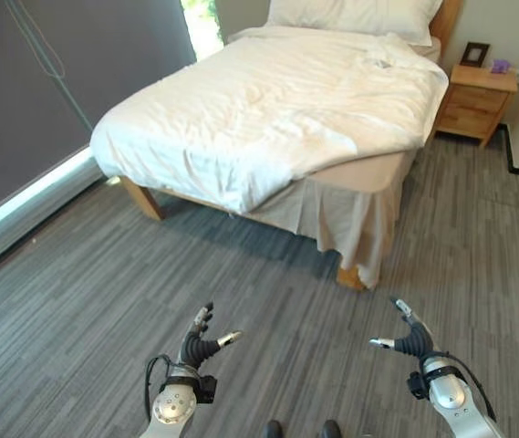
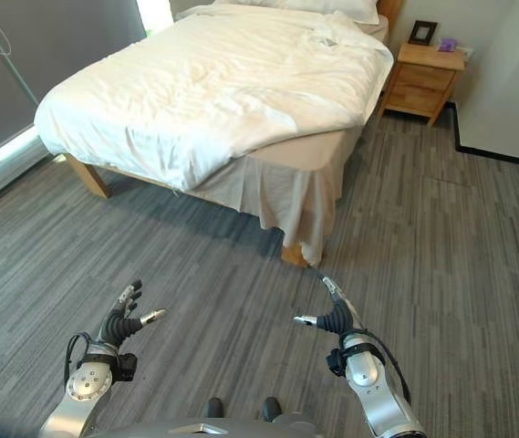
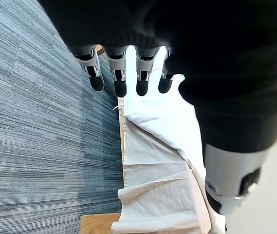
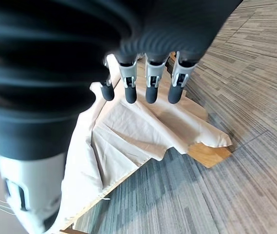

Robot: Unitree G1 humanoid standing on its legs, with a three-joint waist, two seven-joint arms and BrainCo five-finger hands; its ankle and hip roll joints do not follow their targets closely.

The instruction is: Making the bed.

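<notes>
1. At 9 o'clock you have the dark grey roller blind (image 1: 49, 100) on the window wall, with a thin cord hanging down it. No print readable there.

2. Your left hand (image 1: 197, 347) is low at 7 o'clock over the grey striped carpet floor (image 1: 77, 301). Fingers are straight and spread wide, holding nothing; its wrist view confirms this, with the dark tips in a row and the bed past them.

3. At 12 o'clock is the task's thing: the wooden-framed bed (image 1: 140, 198) under a rumpled white duvet (image 1: 259, 109). The duvet sits skewed. Its near corner is pulled up, so the beige mattress corner (image 1: 368, 172) and the pale bed skirt (image 1: 332, 214) below it are bare. White pillows (image 1: 355, 16) lie at the headboard end.

4. Your right hand (image 1: 411, 336) is at 5 o'clock, fingers likewise extended and relaxed, empty. It is well apart from the bed.

5. At 2 o'clock is a small light-wood nightstand (image 1: 474, 102) carrying a dark picture frame (image 1: 475, 54) and a small purple object (image 1: 500, 66). Any writing there is too small to tell.

6. Step in hand, as I judge it: the approach, with nothing grasped yet. The next move calls for you to close on the foot corner at 1 o'clock, take the duvet edge in both hands and draw it down over the bare mattress corner, then smooth it.
</notes>
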